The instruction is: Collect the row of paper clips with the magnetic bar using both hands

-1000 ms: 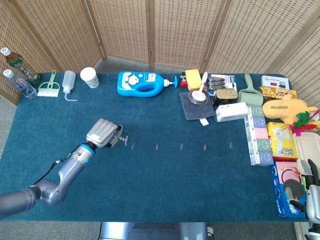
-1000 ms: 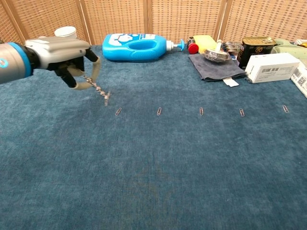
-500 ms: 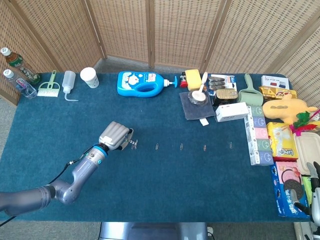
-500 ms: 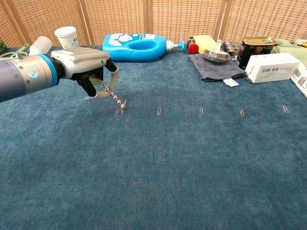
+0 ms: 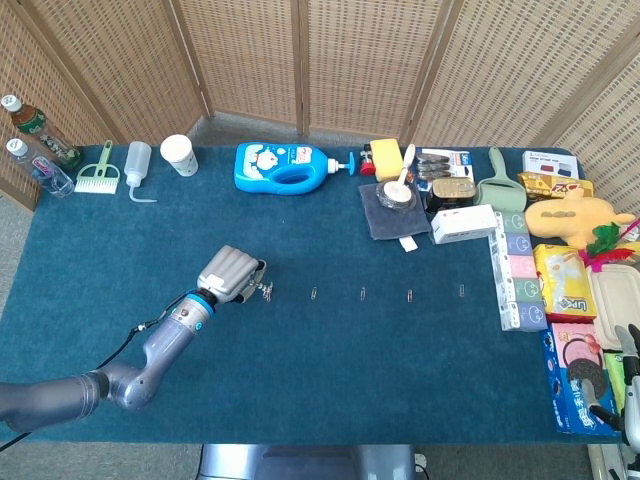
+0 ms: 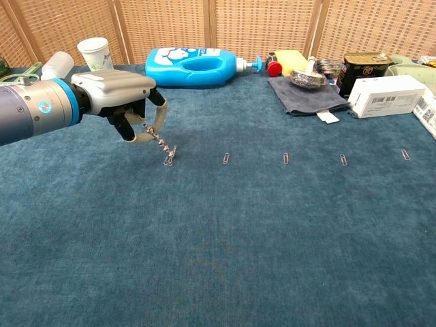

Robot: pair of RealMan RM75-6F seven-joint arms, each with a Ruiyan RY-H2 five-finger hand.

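Note:
My left hand [image 5: 230, 272] [image 6: 112, 92] holds a thin magnetic bar [image 6: 156, 138] [image 5: 262, 290], its tip slanting down to the right just above the blue cloth. A paper clip [image 6: 168, 159] clings to that tip, and the bar itself looks like a string of shiny beads. Several paper clips lie in a row to the right, the nearest one [image 6: 225, 158] [image 5: 315, 294] a short gap from the tip and the farthest one [image 6: 405, 154] [image 5: 461, 291] near the right side. Only a sliver of my right hand [image 5: 631, 400] shows at the head view's lower right edge.
A blue detergent bottle [image 6: 194, 66], a grey cloth with a bowl [image 6: 305, 92] and a white box [image 6: 385, 95] stand behind the row. Boxes and snack packs [image 5: 565, 290] crowd the right edge. A paper cup [image 6: 94, 50] stands at the back left.
My left hand moved right with the bar until its tip reached the first clip of the row. That clip now hangs on the tip, and the hand has come down slightly.

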